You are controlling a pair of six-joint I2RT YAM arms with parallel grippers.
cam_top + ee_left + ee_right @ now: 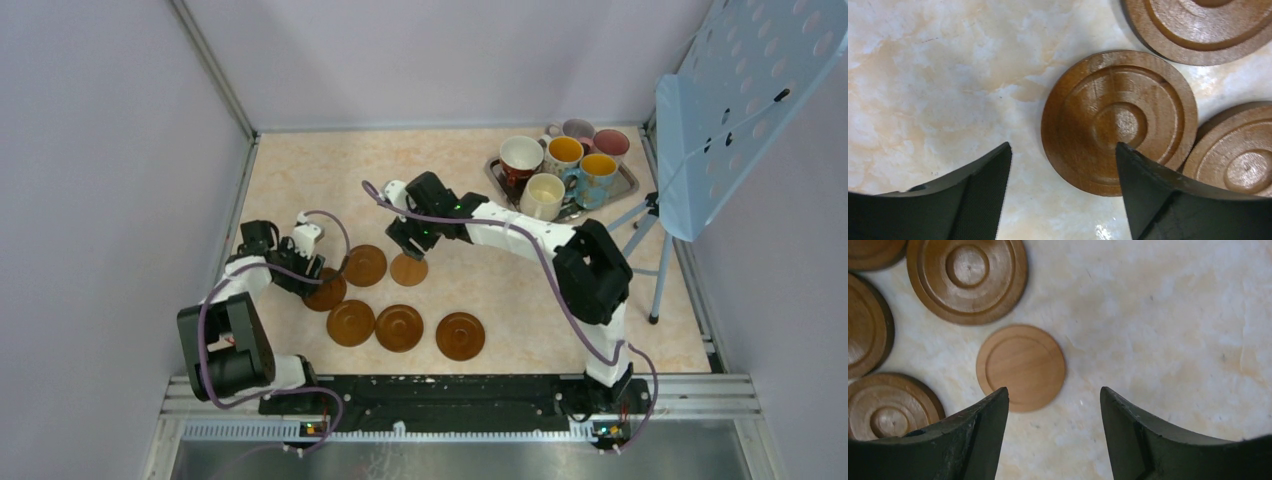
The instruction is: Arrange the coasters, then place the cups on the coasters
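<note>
So the left gripper (1063, 147) hangs low over a dark coaster (1118, 122) at the left end of the cluster, jaws apart and clamping nothing. One finger crosses the disc's near rim and the other sits over bare table (938, 75) just beside it, which I'd read as lining up on an edge to nudge or lift it. The right gripper (1053, 390) is spread and empty too, with the lighter coaster (1020, 367) lying flat just ahead of one finger. All six coasters (399, 327) sit loosely bunched in front of the arms, a couple nearly touching, so my guess is the arranging is only partway done. The cups (560, 165) are crowded on the tray (630, 182) at the far right, well apart from the discs, none placed yet. From above, the left wrist covers part of its coaster, and I can't tell whether that finger touches the wood or floats over it. Both wrist views also chop the neighbouring discs off at the frame edge
</note>
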